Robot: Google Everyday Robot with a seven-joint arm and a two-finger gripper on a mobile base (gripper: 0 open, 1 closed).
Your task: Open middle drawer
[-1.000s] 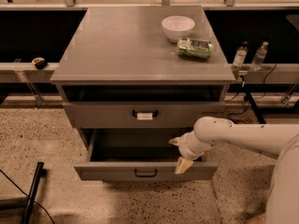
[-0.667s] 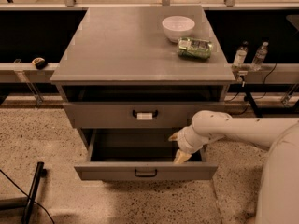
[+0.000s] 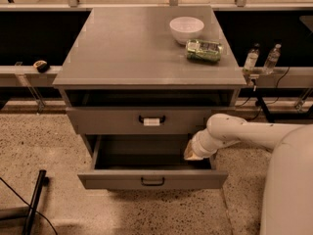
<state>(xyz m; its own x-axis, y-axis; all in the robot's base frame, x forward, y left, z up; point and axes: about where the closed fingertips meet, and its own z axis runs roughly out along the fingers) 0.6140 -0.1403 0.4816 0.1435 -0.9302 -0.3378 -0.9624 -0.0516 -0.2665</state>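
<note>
Gripper (image 3: 193, 153) hung over the right rear corner of the middle drawer (image 3: 112, 179), which stood pulled out, its front below and left of it. Whether the gripper was apart or together, I couldn't tell. Up-left sat the tagged top drawer (image 3: 107, 120); higher, a white bowl (image 3: 186, 29).

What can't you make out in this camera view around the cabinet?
Middle drawer inside: dark, contents unclear, camera view.
Lowest drawer: hidden beneath the pulled-out middle drawer.
End effector, at that drawer's right wall: its contact is hidden by its own wrist.
Green packet label: too small to read.
</note>
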